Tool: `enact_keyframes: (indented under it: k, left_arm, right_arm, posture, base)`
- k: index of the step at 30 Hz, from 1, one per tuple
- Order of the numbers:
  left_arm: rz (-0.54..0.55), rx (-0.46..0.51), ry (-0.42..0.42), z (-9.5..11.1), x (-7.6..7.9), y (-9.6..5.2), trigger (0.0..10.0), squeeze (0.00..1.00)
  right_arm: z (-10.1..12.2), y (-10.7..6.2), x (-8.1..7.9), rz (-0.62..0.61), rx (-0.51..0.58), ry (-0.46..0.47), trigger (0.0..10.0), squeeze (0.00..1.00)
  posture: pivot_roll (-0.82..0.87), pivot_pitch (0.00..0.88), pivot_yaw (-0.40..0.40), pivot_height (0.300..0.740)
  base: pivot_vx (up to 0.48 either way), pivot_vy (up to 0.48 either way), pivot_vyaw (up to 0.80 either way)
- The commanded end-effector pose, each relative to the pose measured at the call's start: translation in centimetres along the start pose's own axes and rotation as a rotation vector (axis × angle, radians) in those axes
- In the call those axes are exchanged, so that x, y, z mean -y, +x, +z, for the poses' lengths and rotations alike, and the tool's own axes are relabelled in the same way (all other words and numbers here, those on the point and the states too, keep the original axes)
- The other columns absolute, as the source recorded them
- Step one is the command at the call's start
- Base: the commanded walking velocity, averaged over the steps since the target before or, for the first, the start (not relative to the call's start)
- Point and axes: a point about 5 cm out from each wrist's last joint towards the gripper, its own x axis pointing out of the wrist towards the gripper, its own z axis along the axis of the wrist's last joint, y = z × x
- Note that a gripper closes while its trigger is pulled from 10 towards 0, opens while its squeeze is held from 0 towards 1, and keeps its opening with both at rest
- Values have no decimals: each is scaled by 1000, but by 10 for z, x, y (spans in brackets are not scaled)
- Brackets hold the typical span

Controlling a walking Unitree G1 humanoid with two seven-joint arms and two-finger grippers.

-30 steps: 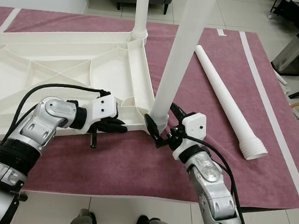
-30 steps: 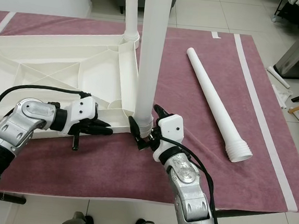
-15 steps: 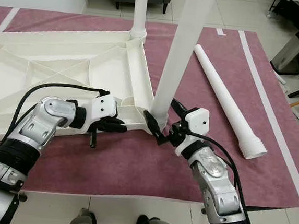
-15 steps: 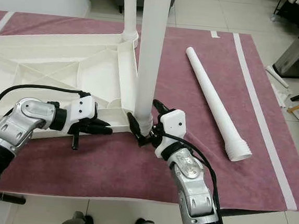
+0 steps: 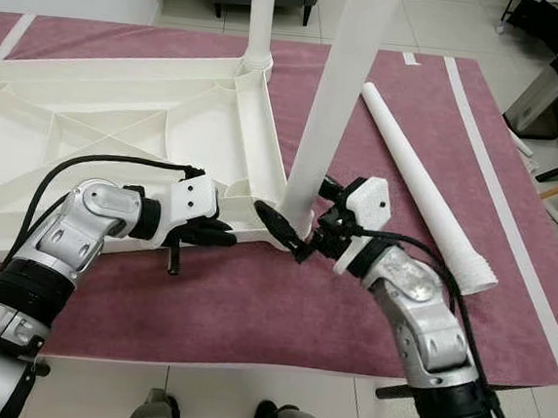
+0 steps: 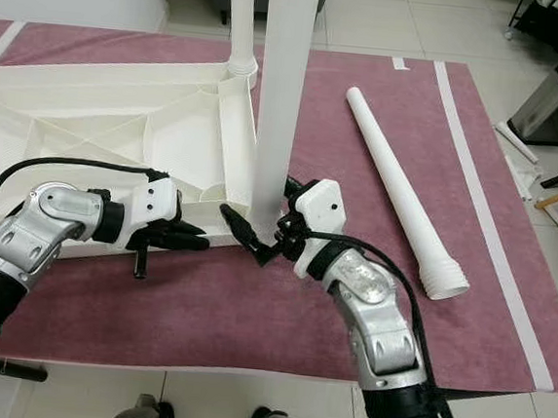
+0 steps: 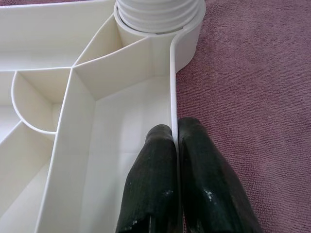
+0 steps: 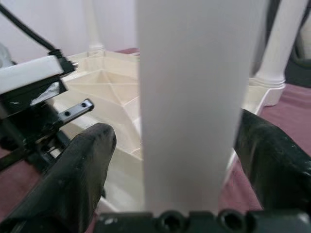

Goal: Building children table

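Upturned tabletop (image 5: pixel 91 124) on cloth (image 5: pixel 349 303); upright leg (image 5: pixel 332 106) at near corner; loose leg (image 5: pixel 427 188) lying right.

So over the last second the right gripper (image 5: pixel 295 230) swung round the base of the upright white plastic table leg (image 5: pixel 330 96), its silver forearm now coming in flatter and more from the right. Its black fingers (image 8: pixel 77 170) are spread wider, either side of the leg.

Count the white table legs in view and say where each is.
3. One leg stands in the tabletop's far corner, one stands in the near corner between the right gripper's fingers, one lies loose on the maroon cloth.
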Motion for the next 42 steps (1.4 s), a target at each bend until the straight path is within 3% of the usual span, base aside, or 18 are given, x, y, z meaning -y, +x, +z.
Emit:
enact_keyframes:
  k: [1,15,26,27,28,30,31,32,33,37,38,42]
  left_arm:
    - [72,-22,-29,-7,-2,-7,10000,0]
    - [41,30,13,1,3,-7,10000,0]
    - [58,52,46,5,4,-7,10000,0]
    - [62,57,47,6,4,-7,10000,212]
    - [68,68,49,7,4,-7,10000,867]
    - [72,76,50,8,4,-7,10000,867]
    - [73,89,50,10,4,-7,10000,1000]
    - [88,102,47,11,3,-7,10000,1000]
    - [96,118,39,13,3,-7,10000,871]
    - [102,128,32,14,2,-7,10000,871]
    - [106,161,23,18,1,-7,10000,0]
    - [103,230,-2,27,0,-8,10000,0]
  right_arm:
    - [-4,-1,4,56,-29,28,10000,0]
    - [0,1,38,367,-132,24,10000,0]
    - [-2,13,42,472,-152,20,10000,0]
    - [-2,14,42,478,-150,18,10000,0]
    - [-2,16,42,482,-149,16,10000,0]
    - [-2,16,43,485,-149,15,10000,0]
    - [-3,17,43,493,-147,11,10000,0]
    - [-3,18,43,496,-146,10,10000,0]
    - [-3,18,44,498,-146,9,10000,0]
    - [-3,18,44,498,-146,9,10000,0]
    - [-3,19,44,502,-144,7,10000,0]
    - [-3,19,45,507,-143,3,10000,0]
  posture:
    - [99,176,25,740]
    - [109,167,21,740]
    - [118,163,18,740]
    - [121,162,15,740]
    - [122,162,14,740]
    - [123,162,13,740]
    - [123,161,13,740]
    - [124,162,14,740]
    - [124,162,14,740]
    - [124,162,14,740]
    - [120,164,16,740]
    - [119,166,16,740]
  base:
    - [0,0,0]
    - [0,0,0]
    - [0,0,0]
    - [0,0,0]
    - [0,0,0]
    - [0,0,0]
    - [0,0,0]
    - [0,0,0]
    - [0,0,0]
    - [0,0,0]
    - [0,0,0]
    - [0,0,0]
